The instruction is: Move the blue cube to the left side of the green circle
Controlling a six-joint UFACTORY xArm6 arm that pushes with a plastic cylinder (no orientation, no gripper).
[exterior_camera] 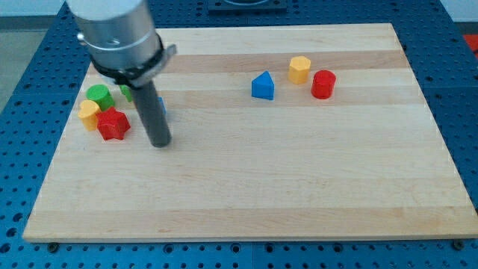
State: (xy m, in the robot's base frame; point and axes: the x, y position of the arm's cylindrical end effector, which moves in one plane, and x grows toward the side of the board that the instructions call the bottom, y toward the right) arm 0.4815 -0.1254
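Wooden worktop [299,187] on blue perforated base. No claw — rod only; my tip [160,143] right of red block [113,124], yellow block [89,114], green circle [99,96]. Blue cube [161,109] mostly hidden behind rod, right of green circle. Blue triangular block [262,86] well apart — upper middle.

Lab / robotics test bench, not a home or shop. Evidence: light wooden board [299,187] laid flat as a work surface, sitting on a blue perforated metal table [22,52] with a regular grid of mounting holes, the kind used for fixturing rigs. Grey cylindrical robot arm housing [116,33] enters from the view's top left, carrying a dark rod. Small plain coloured blocks scattered on the board look like test props, e.g. red cylinder [323,84] and yellow block [299,69]. Fixed high-angle camera looking down on the board, even flat lighting.
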